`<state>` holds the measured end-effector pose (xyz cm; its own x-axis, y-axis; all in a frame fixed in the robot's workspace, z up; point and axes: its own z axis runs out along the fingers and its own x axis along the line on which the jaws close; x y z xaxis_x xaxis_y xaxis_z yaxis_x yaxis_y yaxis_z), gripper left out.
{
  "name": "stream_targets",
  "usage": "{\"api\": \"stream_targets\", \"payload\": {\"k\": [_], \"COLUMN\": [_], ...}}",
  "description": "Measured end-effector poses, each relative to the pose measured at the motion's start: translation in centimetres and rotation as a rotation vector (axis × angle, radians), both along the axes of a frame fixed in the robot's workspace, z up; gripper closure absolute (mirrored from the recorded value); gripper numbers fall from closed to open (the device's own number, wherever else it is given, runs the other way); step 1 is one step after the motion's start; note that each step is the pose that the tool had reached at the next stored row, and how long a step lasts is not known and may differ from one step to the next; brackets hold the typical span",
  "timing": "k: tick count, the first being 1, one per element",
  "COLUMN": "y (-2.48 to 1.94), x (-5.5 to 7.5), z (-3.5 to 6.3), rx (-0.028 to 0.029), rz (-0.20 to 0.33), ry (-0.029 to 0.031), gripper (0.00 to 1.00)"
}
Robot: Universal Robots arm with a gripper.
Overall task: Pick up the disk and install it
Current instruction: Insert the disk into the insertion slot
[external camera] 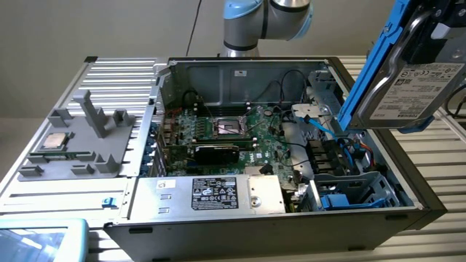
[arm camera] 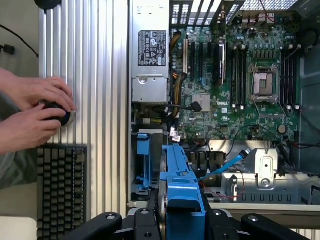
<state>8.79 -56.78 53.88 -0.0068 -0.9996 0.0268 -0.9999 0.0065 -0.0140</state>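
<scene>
One disk (external camera: 415,82), probably stiff, weighty and shock-sensitive, hangs clamped between the fingers (arm camera: 218,226) at two o'clock over the open case (external camera: 211,68); its blue rails (arm camera: 182,192) look the safest place to grip.

motherboard (arm camera: 230,107): DELL | disk (external camera: 409,87) label: perhaps TOSHIBA | remaining print illegible

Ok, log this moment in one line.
gripper: shut on disk | disk: held above open computer case | install: not yet done
</scene>
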Motion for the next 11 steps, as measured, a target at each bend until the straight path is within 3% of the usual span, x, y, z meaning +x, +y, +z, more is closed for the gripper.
{"api": "stream_targets", "payload": {"k": [2, 11], "y": [0.0, -0.24], "x": [0.0, 0.0], "z": [-0.17, -1.62], "rx": [-0.0062, -0.0059], "rz": [0.0, -0.009], "ry": [0.0, 0.0024], "gripper": [0.63, 0.63]}}
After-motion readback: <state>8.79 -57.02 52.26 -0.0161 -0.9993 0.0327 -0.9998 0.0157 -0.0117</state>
